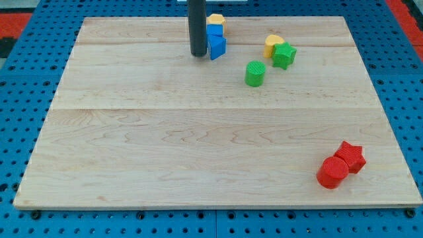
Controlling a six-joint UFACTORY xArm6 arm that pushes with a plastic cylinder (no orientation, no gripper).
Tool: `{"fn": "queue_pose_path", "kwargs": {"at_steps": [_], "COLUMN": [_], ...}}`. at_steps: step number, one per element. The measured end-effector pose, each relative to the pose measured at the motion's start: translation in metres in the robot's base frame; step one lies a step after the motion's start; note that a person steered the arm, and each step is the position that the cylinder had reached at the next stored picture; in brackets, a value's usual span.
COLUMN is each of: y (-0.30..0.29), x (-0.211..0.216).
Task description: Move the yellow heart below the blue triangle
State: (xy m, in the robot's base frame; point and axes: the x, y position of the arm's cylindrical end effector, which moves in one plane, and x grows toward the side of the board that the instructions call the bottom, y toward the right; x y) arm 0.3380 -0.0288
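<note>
The yellow heart [272, 43] lies at the view's upper right, touching the green star [285, 55] on its lower right. The blue triangle [217, 47] lies at the top centre. A second blue block [213, 31] sits just above it, and a yellow block [216, 20] sits above that. My tip [197, 54] is down on the board right beside the blue triangle's left edge, far to the left of the yellow heart. The rod stands just left of the blue blocks.
A green cylinder [255, 73] sits below and left of the yellow heart. A red cylinder [332, 173] and a red star [351, 157] touch each other at the lower right. The wooden board [165, 152] rests on a blue pegboard.
</note>
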Motion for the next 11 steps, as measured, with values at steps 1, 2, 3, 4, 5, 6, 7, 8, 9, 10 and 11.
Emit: {"fn": "queue_pose_path", "kwargs": {"at_steps": [1, 2, 3, 4, 5, 6, 7, 8, 9, 10, 11], "y": [0.047, 0.097, 0.097, 0.130, 0.206, 0.191, 0.166, 0.149, 0.146, 0.146, 0.163], "x": [0.017, -0.016, -0.074, -0.102, -0.070, -0.045, -0.041, -0.041, -0.041, -0.041, -0.068]}}
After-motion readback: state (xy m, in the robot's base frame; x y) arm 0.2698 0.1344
